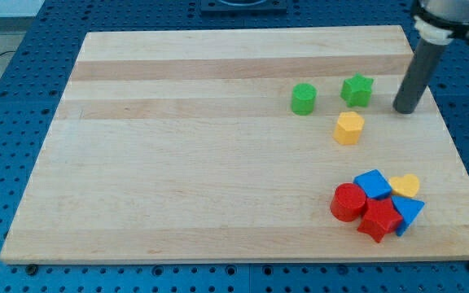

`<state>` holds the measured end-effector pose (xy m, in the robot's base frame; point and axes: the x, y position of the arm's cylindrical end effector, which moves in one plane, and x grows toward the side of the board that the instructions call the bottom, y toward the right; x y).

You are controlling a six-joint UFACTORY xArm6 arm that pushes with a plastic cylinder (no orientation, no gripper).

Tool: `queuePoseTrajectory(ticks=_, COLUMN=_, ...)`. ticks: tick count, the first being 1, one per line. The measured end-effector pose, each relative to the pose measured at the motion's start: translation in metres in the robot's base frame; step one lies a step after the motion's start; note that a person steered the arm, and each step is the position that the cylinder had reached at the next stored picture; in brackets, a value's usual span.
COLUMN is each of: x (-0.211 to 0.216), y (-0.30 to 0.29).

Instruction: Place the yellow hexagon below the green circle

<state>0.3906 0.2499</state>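
Note:
The yellow hexagon (348,128) lies on the wooden board (177,163) right of the middle. The green circle (304,98) sits just above and to its left. A green star (357,89) is directly above the hexagon. My tip (405,109) touches the board at the view's right, to the right of the green star and up and right of the yellow hexagon, apart from both.
A cluster sits at the view's bottom right: a red circle (348,202), a blue cube (373,184), a red star (379,220), a blue triangle (409,213) and a yellow heart (405,185). The board's right edge is near my tip.

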Motion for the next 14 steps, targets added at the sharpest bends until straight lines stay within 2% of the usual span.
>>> queuePoseTrajectory(ticks=1, x=-0.022, y=-0.024)
queuePoseTrajectory(ticks=3, x=-0.026, y=-0.174)
queuePoseTrajectory(ticks=4, x=-0.026, y=-0.179)
queuePoseTrajectory(ticks=6, x=-0.028, y=-0.051)
queuePoseTrajectory(ticks=9, x=0.042, y=-0.067)
queuePoseTrajectory(ticks=11, x=0.044, y=-0.144)
queuePoseTrajectory(ticks=13, x=0.08, y=-0.094)
queuePoseTrajectory(ticks=14, x=0.096, y=-0.107)
